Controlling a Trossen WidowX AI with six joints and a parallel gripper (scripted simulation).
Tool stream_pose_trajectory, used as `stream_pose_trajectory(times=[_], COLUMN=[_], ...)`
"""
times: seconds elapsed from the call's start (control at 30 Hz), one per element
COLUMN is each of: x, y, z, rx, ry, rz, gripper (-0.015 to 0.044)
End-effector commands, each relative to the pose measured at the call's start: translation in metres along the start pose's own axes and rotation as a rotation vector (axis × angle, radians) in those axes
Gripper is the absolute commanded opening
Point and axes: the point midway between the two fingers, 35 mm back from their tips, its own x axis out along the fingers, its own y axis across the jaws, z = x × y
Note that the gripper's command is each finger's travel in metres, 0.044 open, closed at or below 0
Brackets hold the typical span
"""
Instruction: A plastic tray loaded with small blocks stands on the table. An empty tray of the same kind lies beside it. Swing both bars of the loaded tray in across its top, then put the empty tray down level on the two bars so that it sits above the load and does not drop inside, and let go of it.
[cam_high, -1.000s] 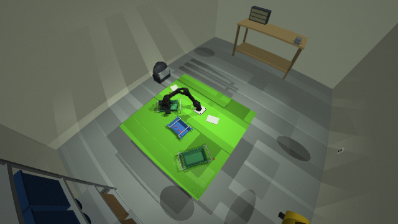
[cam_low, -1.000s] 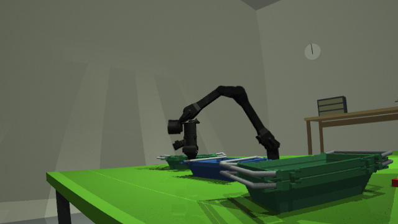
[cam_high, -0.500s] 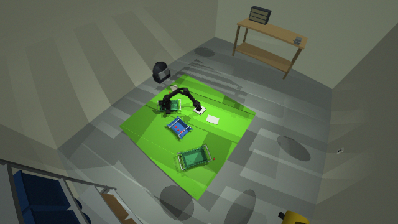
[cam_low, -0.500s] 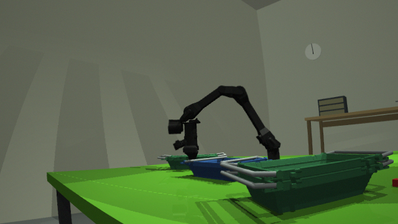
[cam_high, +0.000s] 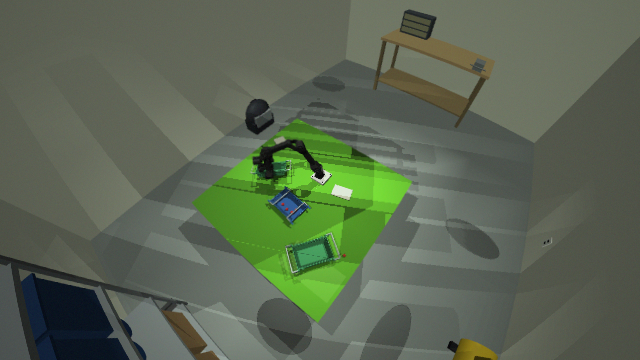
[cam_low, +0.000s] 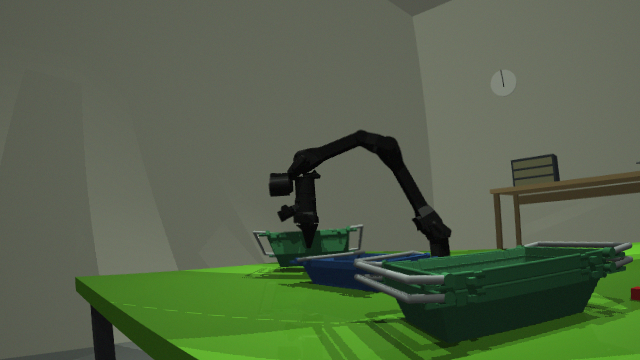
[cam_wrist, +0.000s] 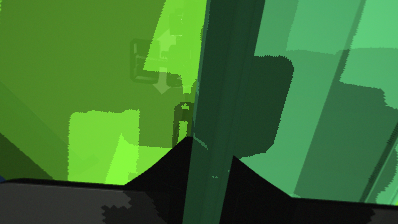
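The loaded blue tray (cam_high: 288, 197) (cam_low: 335, 276) stands mid-table with several small red blocks inside. Its two wire bars lie inward across its top, one bar (cam_high: 279, 195) near each end. The empty green tray (cam_high: 281, 170) (cam_low: 332, 243) is beyond it, on the arm's side, its wire bars out at its ends; in the exterior view it looks raised a little and tilted. My gripper (cam_low: 310, 245) (cam_wrist: 197, 145) is shut on the green tray's long side wall, one finger outside and one inside. The arm partly hides this tray in the top view.
Two nested green trays (cam_high: 312, 253) (cam_low: 520, 300) with bars outward stand at the table's other side, a red block (cam_high: 344, 255) (cam_low: 636, 293) beside them. The arm's base stands on a white plate (cam_high: 327, 178). A white sheet (cam_high: 342, 192) lies near it.
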Motion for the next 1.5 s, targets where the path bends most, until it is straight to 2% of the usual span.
stream_pose_trajectory(times=[0.0, 0.3, 0.7, 1.47], x=[-0.019, -0.027, -0.112, -0.113], y=[-0.001, -0.001, 0.0, 0.0], z=[0.001, -0.003, -0.057, -0.058], rx=[0.005, 0.004, -0.001, -0.001], ry=[-0.018, -0.019, -0.03, -0.031], rz=[-0.007, -0.007, -0.006, -0.006], gripper=[0.0, 0.0, 0.0, 0.0])
